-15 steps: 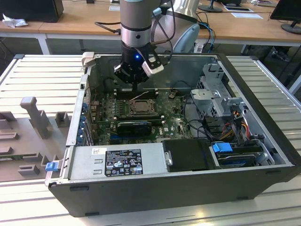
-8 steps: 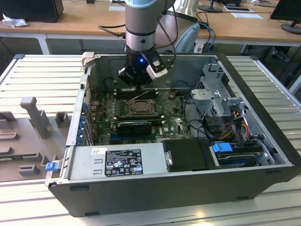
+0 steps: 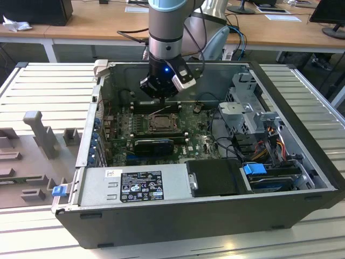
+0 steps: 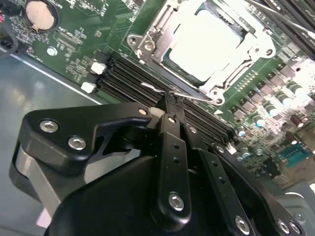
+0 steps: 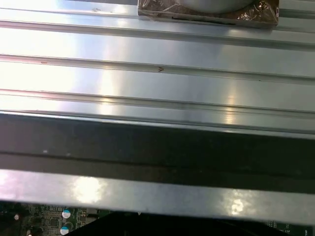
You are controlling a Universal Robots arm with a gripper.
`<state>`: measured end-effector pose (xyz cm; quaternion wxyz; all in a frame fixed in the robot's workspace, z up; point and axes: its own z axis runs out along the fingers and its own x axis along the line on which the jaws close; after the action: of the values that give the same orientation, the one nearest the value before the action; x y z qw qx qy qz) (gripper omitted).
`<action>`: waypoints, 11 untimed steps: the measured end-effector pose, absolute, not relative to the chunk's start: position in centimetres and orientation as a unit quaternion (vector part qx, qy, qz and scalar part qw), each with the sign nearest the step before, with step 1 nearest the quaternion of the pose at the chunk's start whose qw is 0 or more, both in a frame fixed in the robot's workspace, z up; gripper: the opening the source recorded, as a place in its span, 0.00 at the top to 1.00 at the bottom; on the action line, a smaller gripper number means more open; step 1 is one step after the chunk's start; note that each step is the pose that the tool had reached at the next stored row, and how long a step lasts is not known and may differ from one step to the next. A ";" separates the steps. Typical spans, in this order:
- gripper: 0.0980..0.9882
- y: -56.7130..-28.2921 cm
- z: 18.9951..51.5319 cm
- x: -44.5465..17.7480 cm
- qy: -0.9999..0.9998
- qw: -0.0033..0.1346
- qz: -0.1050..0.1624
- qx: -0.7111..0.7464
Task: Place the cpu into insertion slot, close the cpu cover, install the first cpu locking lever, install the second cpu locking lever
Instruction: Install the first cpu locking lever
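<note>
Ribbed grey metal table (image 3: 48,81) carries an open black desktop computer case (image 3: 215,216), lying on its side, with wooden desks behind it. Inside the case lies a green circuit board (image 3: 121,135). Near the board's middle sits the insertion slot (image 3: 160,123), a small square socket with a silvery metal rim.

In the second wrist view, the cpu (image 4: 204,42), a flat square chip with a pale silver-grey top, already rests in the slot. The cpu cover (image 4: 160,37), a thin silvery frame with a square window, appears to lie down around it.

A grey robot arm descends from above. Its black gripper (image 3: 161,96) hangs just past the socket's far side in the exterior view. In the second wrist view the gripper (image 4: 170,101) has its fingers drawn together, tips touching or nearly touching a thin silvery wire lever (image 4: 182,94). This lever runs along the socket edge nearest the gripper, beside long black memory slots (image 4: 128,81).

Only the first wrist view shows the case's dark side wall (image 5: 157,147) close up.
</note>
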<state>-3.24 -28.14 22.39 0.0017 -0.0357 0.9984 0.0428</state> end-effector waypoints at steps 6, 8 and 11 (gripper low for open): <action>0.99 -28.1 21.9 -2.5 0.998 0.002 0.043 -0.036; 0.99 -28.1 21.6 -2.3 0.998 0.002 0.043 -0.036; 0.99 -28.1 21.3 -2.0 0.998 0.002 0.043 -0.036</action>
<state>-2.03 -28.13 21.34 0.0017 -0.0357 0.9984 0.0427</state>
